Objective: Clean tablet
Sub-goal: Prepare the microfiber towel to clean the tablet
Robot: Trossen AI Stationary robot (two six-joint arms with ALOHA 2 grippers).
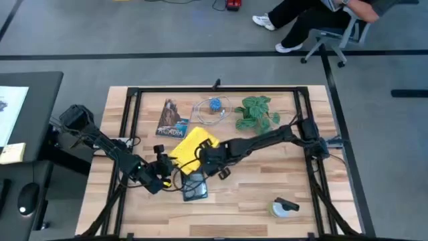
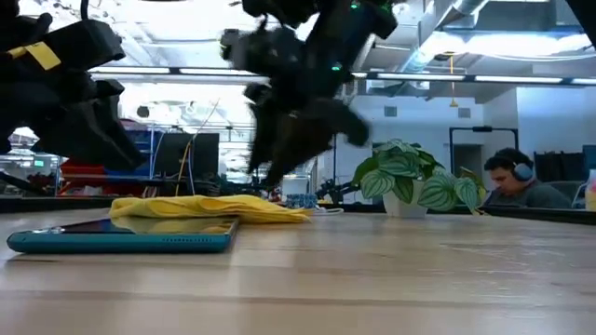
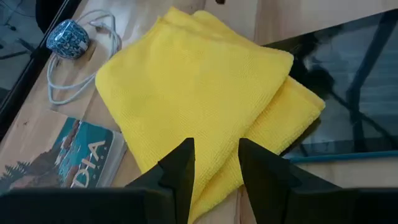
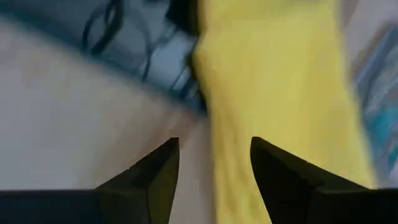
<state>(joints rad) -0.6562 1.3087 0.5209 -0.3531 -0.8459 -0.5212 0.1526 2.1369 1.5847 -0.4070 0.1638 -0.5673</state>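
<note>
Both grippers, left (image 3: 214,163) and right (image 4: 214,163), are hovering fingers parted, seemingly empty, over the folded yellow cloth (image 1: 190,144) overlapping the flat black tablet (image 1: 195,188), mid-bench.

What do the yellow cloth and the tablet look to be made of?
The yellow cloth looks like soft microfibre fabric: matte, finely textured, folded in layers. The tablet has a glossy, glass-like dark screen that mirrors the frame above it; its teal edge is probably plastic or a rubbery case.

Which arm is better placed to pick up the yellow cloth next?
Probably the right. Its open pincer hangs directly over the folded yellow microfibre cloth's edge beside the thin black glossy tablet. The left pincer, also open, approaches from the side.
</note>
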